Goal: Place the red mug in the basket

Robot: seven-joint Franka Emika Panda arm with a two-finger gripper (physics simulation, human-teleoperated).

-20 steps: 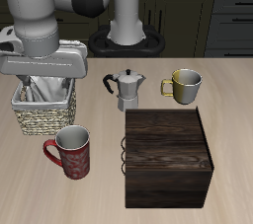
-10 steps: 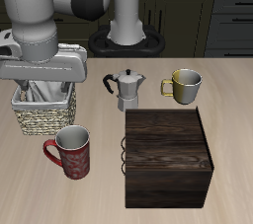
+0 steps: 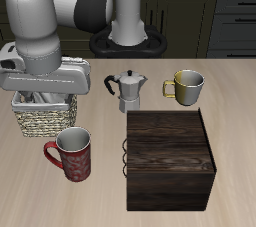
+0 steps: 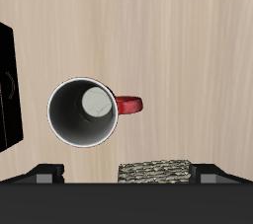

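Arm risen above basket (image 3: 44,121); red mug (image 3: 72,155) untouched; jaws' state unclear; no writing

Open table surrounds the red mug (image 3: 72,154); dark wooden box (image 3: 170,159) stands beside it.

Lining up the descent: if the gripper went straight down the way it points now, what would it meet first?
Probably the basket, roughly centred under the gripper; the red mug, open mouth up, lies just off-line, though depth is unclear.

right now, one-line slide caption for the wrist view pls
Wrist camera looking straight down into the upright red mug on the wooden table, basket rim just visible.
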